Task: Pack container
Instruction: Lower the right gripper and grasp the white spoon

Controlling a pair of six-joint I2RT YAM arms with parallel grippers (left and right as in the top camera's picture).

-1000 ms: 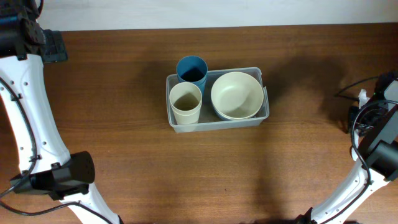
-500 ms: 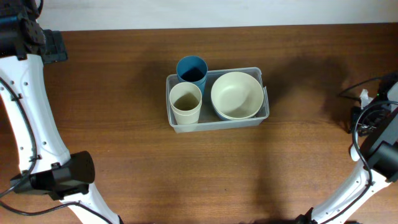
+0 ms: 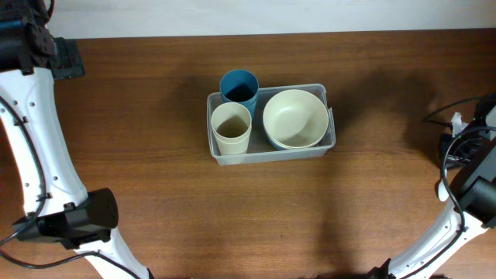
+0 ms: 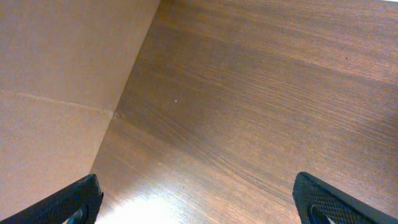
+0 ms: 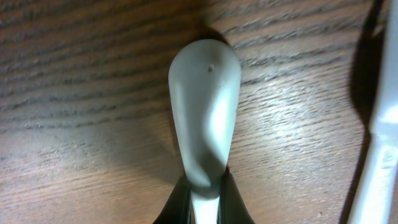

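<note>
The clear rectangular container sits mid-table. It holds a cream cup at the left, a blue cup at its back left corner and a cream bowl at the right. My right gripper is shut on the handle of a white spoon, whose bowl lies just over the wood. In the overhead view this gripper is at the far right edge, well away from the container. My left gripper is open and empty over bare wood at the far left back corner.
A brown wall or board meets the table beside the left gripper. A second white utensil and its dark shadow run along the right edge of the right wrist view. Black cables hang by the right arm.
The right gripper has closed on the white spoon. The left arm and the container have not moved.
</note>
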